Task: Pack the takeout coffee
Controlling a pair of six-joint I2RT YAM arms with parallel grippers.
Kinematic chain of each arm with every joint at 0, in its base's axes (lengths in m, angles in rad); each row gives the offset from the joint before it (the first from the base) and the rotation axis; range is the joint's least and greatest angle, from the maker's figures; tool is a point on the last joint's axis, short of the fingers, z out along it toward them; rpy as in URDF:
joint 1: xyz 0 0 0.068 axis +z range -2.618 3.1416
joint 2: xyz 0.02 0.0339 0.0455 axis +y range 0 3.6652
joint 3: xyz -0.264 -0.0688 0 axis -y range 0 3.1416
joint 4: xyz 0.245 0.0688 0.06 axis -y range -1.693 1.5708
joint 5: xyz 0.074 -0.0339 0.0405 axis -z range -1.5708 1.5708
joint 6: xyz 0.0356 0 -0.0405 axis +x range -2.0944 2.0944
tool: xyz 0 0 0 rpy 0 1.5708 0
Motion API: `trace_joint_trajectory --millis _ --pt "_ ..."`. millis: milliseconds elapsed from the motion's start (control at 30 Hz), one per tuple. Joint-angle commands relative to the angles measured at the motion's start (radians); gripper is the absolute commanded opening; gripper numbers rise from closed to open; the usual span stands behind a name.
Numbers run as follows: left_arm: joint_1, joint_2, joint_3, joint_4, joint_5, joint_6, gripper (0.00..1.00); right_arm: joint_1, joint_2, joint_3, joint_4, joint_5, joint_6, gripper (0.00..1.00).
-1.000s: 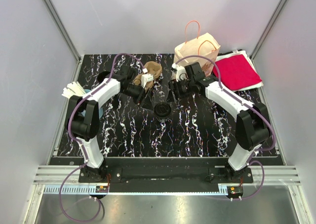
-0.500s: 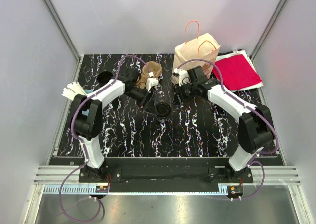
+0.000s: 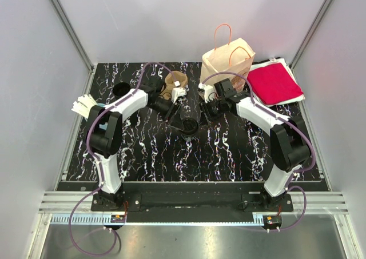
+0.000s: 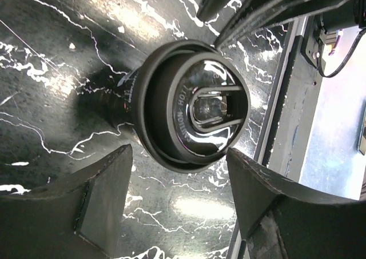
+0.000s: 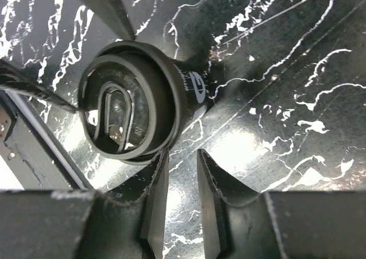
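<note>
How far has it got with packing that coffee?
Looks done: the lid is on the black cup. In hand: both grippers are at the cup, the left gripper open and aimed at it, the right gripper beside it, gripping nothing. Left: the cup stands on the table, outside the paper bag, so lifting and bagging remain.

Both arms reach forward and inward, the left arm [image 3: 123, 106] and the right arm [image 3: 258, 114] converging, wrists pitched down. The left gripper [image 4: 178, 158] has its jaws spread wide. The right gripper [image 5: 182, 154] has its jaws close together with a narrow gap between them.
</note>
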Motion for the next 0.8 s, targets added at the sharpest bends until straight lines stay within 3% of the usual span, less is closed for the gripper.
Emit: trace_joint_trajectory --millis 0,767 --pt "-0.010 0.025 0.052 0.015 -0.004 -0.006 0.69 -0.002 -0.004 0.001 0.027 -0.044 -0.024 0.31" --pt "-0.023 0.091 0.163 0.015 -0.069 -0.018 0.70 0.010 -0.085 -0.080 0.028 -0.092 -0.037 0.30"
